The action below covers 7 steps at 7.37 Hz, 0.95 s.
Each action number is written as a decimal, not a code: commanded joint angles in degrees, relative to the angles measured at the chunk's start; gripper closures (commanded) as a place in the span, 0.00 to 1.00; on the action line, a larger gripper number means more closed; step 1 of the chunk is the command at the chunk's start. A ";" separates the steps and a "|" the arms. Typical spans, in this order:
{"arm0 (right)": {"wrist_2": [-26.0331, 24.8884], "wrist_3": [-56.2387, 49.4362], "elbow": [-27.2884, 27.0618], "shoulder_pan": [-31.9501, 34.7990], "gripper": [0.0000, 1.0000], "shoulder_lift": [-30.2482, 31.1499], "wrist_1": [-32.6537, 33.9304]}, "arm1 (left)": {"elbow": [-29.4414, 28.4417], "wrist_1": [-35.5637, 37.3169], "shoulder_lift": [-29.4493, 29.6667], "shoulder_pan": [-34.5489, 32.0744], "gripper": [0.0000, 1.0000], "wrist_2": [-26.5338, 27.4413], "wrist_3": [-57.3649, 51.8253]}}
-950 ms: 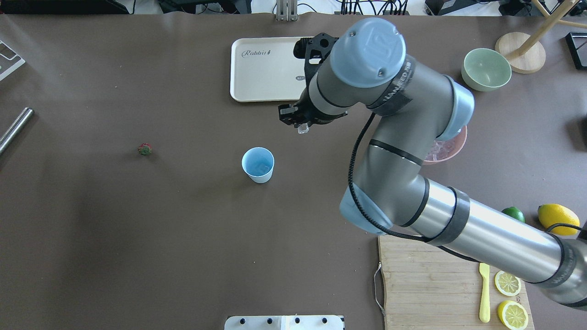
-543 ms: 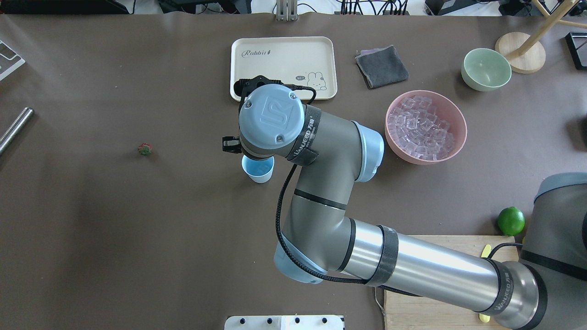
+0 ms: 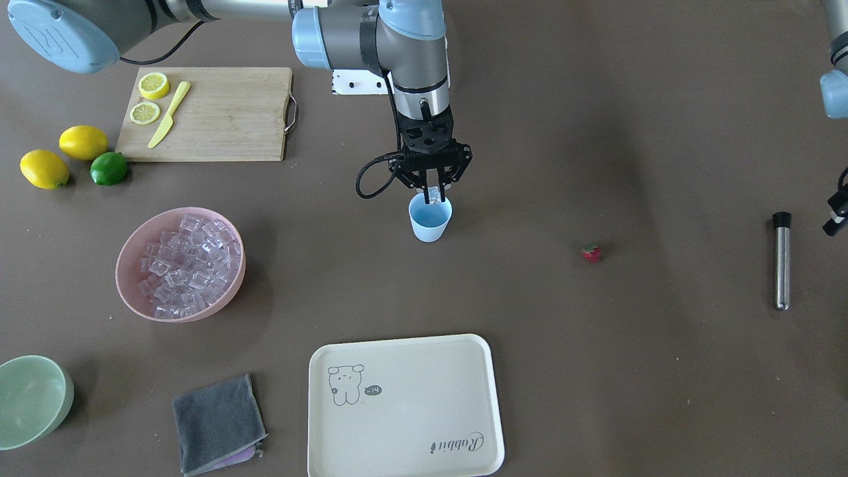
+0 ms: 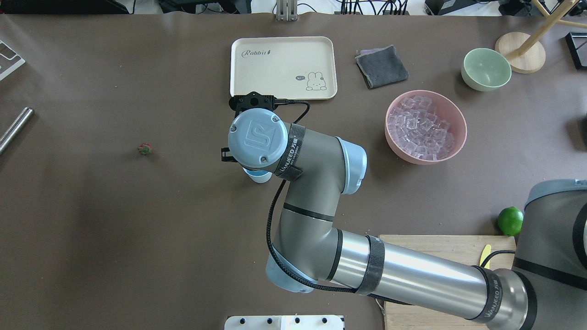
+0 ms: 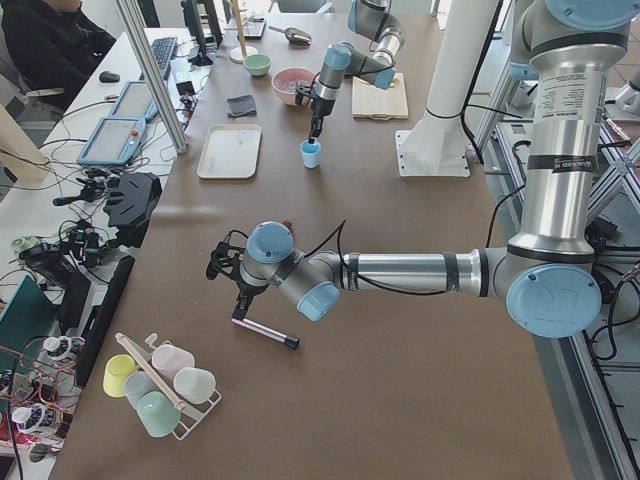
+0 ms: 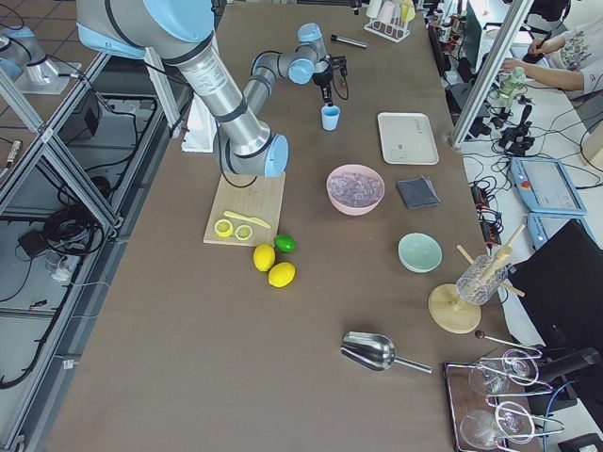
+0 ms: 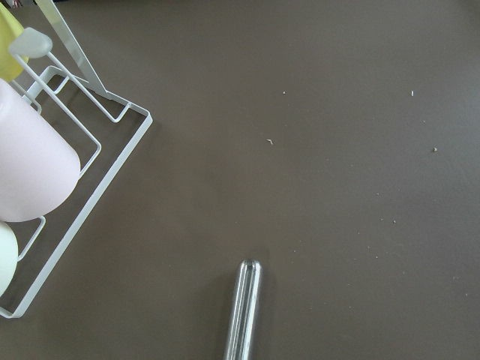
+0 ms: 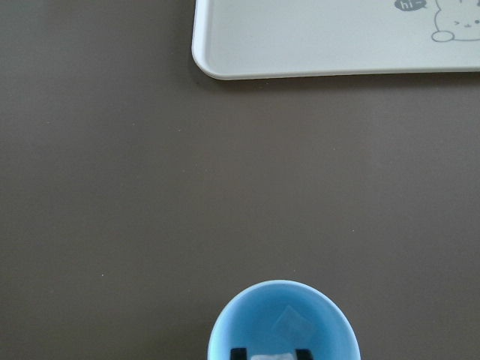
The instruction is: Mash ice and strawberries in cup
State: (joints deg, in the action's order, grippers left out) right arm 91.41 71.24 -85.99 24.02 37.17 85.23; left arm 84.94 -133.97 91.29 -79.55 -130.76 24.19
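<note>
Your right hand (image 3: pixel 432 193) grips 1 ice cube (image 3: pixel 434 196) just above the cup (image 3: pixel 430 226), where a 2nd cube (image 8: pixel 289 324) seems to lie already. The strawberry (image 3: pixel 591 252) waits on the bench (image 3: pixel 596 371), well away from the hand, and mashing is not yet begun. Since 0.5 s ago the hand has shifted further over the cup.

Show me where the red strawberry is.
In the front-facing view the small red strawberry lies right of the light blue plastic cup, toward the steel rod.

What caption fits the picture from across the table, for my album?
The right claw holds an ice cube over the light blue cup, with the strawberry lying apart on the table.
</note>
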 commanded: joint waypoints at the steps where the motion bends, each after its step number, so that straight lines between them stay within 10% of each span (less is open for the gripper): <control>1: -0.53 0.30 1.69 0.67 0.50 -0.08 -3.39 | -0.13 -0.06 0.11 0.01 0.03 0.07 0.07; 2: 0.16 0.47 2.57 1.46 0.10 -0.08 -4.97 | -0.04 -0.06 0.03 0.01 0.03 0.07 0.07; 3: 1.04 -0.05 2.49 2.08 0.02 -0.08 -5.08 | 0.05 -0.06 -0.06 0.01 0.03 0.07 0.07; 5: 19.91 -6.42 -6.32 14.31 0.02 4.89 1.02 | -0.65 -0.06 0.11 0.01 0.03 0.07 -0.02; 7: 23.63 -27.01 -18.21 21.04 0.02 16.29 11.42 | -0.22 -0.15 -0.06 0.01 0.03 0.07 0.16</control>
State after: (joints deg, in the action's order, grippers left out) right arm 112.01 56.45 -97.91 40.49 46.69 91.61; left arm 84.53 -134.05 91.27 -79.54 -130.69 24.22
